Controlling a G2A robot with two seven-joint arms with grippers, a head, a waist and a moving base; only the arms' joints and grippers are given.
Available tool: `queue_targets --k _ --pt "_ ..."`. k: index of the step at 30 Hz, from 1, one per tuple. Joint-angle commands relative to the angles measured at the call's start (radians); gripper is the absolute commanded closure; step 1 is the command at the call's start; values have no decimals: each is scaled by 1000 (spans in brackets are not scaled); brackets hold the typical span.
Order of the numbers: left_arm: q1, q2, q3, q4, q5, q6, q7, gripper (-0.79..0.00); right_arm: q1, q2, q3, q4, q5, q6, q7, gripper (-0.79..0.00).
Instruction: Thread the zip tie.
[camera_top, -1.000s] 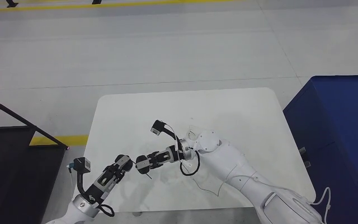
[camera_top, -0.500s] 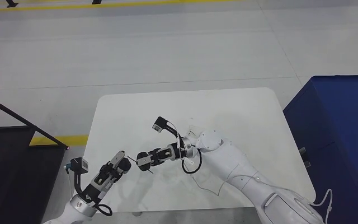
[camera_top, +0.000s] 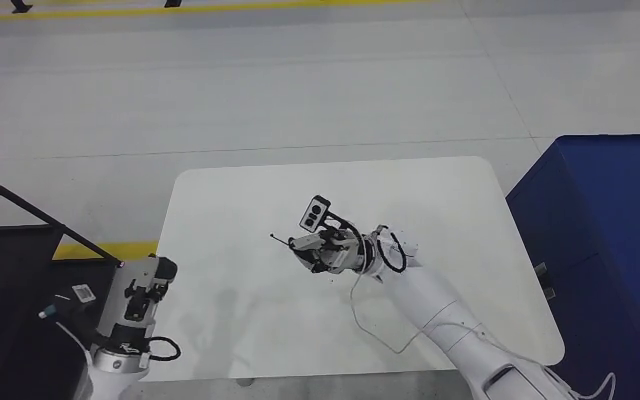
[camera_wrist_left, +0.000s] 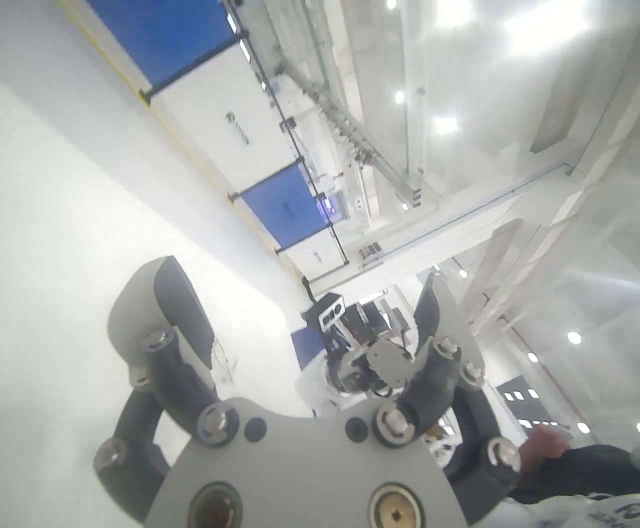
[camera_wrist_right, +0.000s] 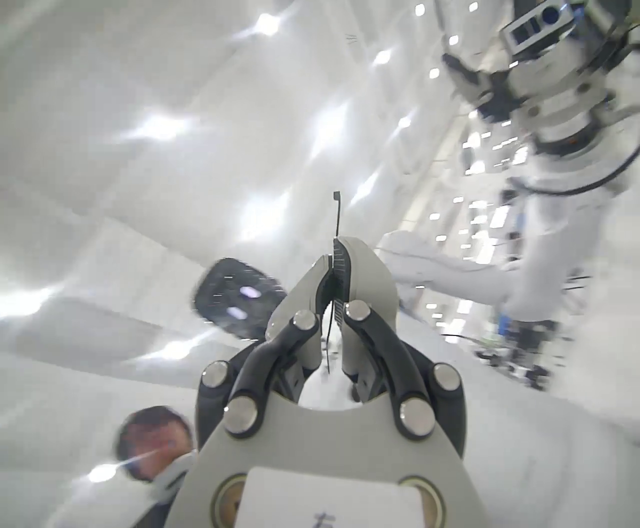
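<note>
The right tool (camera_wrist_right: 332, 257) was clamped shut on the black zip tie (camera_wrist_right: 338, 215), over the middle of the white desk (camera_top: 450, 200). The left tool (camera_wrist_left: 300, 290) stood open and empty, near the desk's left edge.

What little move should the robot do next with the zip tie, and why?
Probably bring the left gripper over to the zip tie. The right gripper is shut on the zip tie, which sticks out straight and is not looped. The left gripper is open, empty and off by the table's edge, so it looks free to help.
</note>
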Motion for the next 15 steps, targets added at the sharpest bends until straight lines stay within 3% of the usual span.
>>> queue_targets --k 1,7,8,11,15 --pt "0 0 0 -1 -34 20 -50 -785 1 0 -1 0 -3 -4 -1 0" --pt "0 0 0 -1 -34 20 -50 -785 1 0 -1 0 -3 -4 -1 0" --pt "-13 0 -11 -9 17 -12 -18 -785 -9 -1 -2 -4 8 11 -17 0" --pt "-51 -9 11 49 276 -210 176 -785 -29 -5 14 20 163 225 -150 0" --pt "-129 -17 75 181 570 -364 330 -785 -31 -5 57 55 390 499 -326 0"
